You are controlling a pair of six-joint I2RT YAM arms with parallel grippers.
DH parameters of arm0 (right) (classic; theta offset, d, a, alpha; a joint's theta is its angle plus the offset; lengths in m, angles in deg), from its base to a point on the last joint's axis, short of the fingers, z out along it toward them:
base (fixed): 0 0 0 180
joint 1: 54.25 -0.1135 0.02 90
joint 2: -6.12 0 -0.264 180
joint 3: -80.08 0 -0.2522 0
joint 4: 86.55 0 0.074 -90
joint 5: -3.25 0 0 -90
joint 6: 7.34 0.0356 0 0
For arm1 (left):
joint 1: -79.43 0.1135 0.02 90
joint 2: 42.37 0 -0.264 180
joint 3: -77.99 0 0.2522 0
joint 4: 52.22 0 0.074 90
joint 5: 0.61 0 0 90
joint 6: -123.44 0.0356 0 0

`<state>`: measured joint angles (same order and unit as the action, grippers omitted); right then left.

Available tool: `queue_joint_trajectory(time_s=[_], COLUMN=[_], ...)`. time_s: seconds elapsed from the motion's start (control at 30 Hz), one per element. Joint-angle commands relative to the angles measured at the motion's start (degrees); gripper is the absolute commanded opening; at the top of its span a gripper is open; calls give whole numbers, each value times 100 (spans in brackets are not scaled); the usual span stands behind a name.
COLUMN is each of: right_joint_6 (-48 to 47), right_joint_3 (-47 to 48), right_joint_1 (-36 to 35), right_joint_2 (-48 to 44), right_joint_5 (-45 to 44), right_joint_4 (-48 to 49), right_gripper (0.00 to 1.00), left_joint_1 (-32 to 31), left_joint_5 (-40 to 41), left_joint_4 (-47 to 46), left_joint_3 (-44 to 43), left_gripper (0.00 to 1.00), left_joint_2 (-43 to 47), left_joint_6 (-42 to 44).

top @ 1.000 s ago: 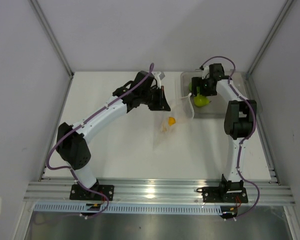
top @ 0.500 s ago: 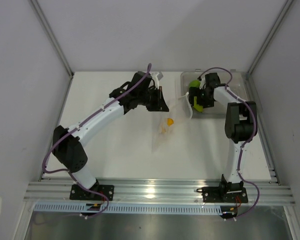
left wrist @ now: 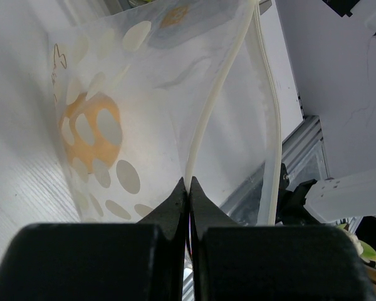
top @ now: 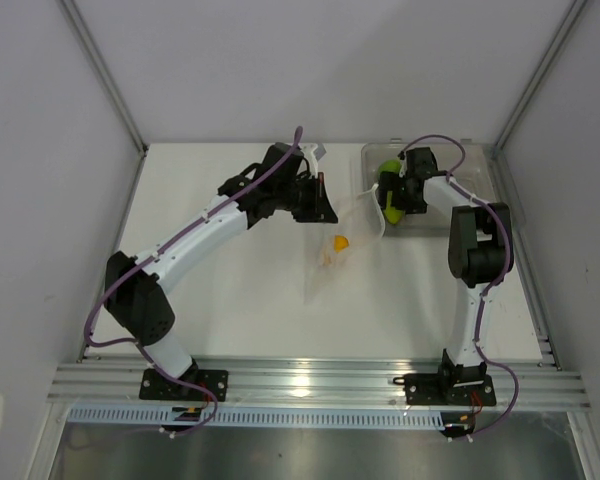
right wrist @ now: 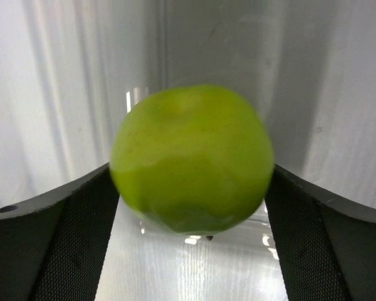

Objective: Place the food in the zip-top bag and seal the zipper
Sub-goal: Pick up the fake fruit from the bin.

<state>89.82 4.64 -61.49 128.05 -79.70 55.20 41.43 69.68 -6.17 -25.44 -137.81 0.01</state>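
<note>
Right gripper (right wrist: pixel 191 170): jaws wide, one black ribbed finger on each side of a lime-green round fruit piece (right wrist: pixel 191 160). In the right wrist view the pads appear to meet its flanks. We cannot tell whether it is truly gripped or only bracketed.

The piece sits inside the rigid clear rectangular tray (top: pixel 475 190), at the tray's left end. A second lime-green piece (top: pixel 388 166) lies just beyond it, toward the back wall.

Left gripper (left wrist: pixel 188 188): pinched tight on the thin clear zipper strip (left wrist: pixel 216 106), holding up one lip of the small clear flexible zip-top bag with pale round dots (left wrist: pixel 144 94). The other lip bows away, so the mouth gapes.

An orange round piece (left wrist: pixel 88 128) is already inside, seen through the dotted face.

Key relation: the bag's mouth lies to the right gripper's left, just beside the tray's left wall. The bag's long axis runs from that mouth back toward the near-left of the white table (top: pixel 230 300). The right arm is nearer the fruit, and we judge a short leftward carry would reach the opening.

Writing: none legible. We see only the dot print, a small orange diamond and a brown squiggle, with no brand or label.
</note>
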Motion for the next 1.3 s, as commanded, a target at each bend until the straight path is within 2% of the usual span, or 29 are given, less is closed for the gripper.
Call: queue_joint_trajectory(time_s=[0.0,0.23,0.47,0.6,0.63,0.73,1.07,1.1,1.27], right_joint_6=[233,207,242,339,356,497,734,743,848], right_joint_3=[59,262,315,403,412,342,-194,-247,-817], right_joint_1=[39,74,48,65,65,83,171,171,136], right_joint_2=[-117,24,103,182,191,130,-1117,-1397,-2233], right_joint_5=[-292,-222,33,165,209,279,315,271,69], right_joint_4=[208,208,296,261,261,287,270,226,-3], right_gripper=[94,98,89,72,52,25,19,15,8], left_joint_1=[20,21,12,21,21,20,21,21,21], left_joint_5=[28,37,37,107,177,256,230,265,371], left_joint_4=[-74,-92,-109,-92,-92,-57,-118,-109,-13], left_joint_3=[11,19,2,11,11,-51,-77,-86,-165], left_gripper=[1,1,1,1,1,1,1,1,1], left_joint_2=[52,-98,-168,-212,-229,-291,-467,-467,-476], left_joint_6=[73,91,82,109,117,161,179,196,284])
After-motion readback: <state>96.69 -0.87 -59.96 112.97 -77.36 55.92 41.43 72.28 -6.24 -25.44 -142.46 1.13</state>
